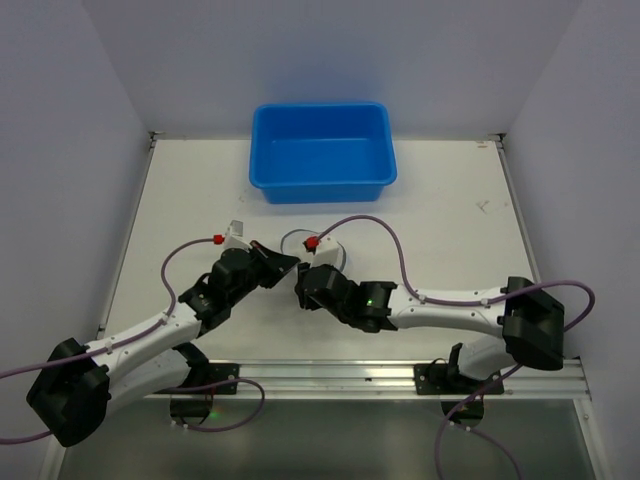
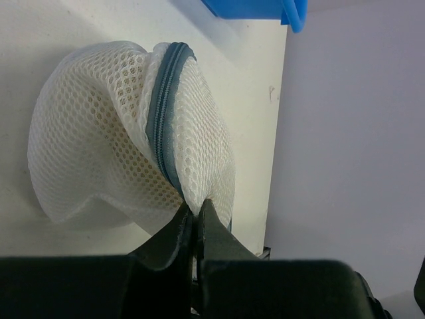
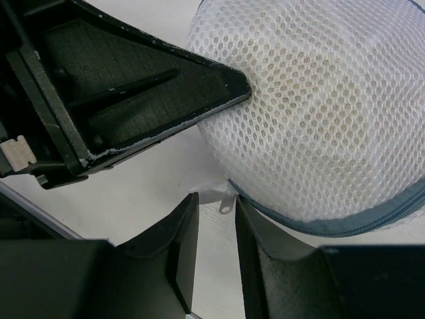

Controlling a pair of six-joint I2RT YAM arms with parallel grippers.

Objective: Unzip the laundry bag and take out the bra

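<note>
The laundry bag (image 2: 99,153) is a white mesh dome with a grey-blue zip (image 2: 163,113), which looks closed. It is held up above the table between the two grippers and shows only partly in the top view (image 1: 318,243). My left gripper (image 2: 194,207) is shut on a fold of the mesh beside the zip. My right gripper (image 3: 216,212) is open, with the small metal zip pull (image 3: 226,205) between its fingertips, untouched. A tan tint shows through the mesh (image 3: 319,113); the bra itself is not plainly seen.
A blue plastic tub (image 1: 322,150) stands at the back of the white table (image 1: 450,220). The left gripper's finger (image 3: 133,100) presses the bag close to the right gripper. Grey walls close in on both sides.
</note>
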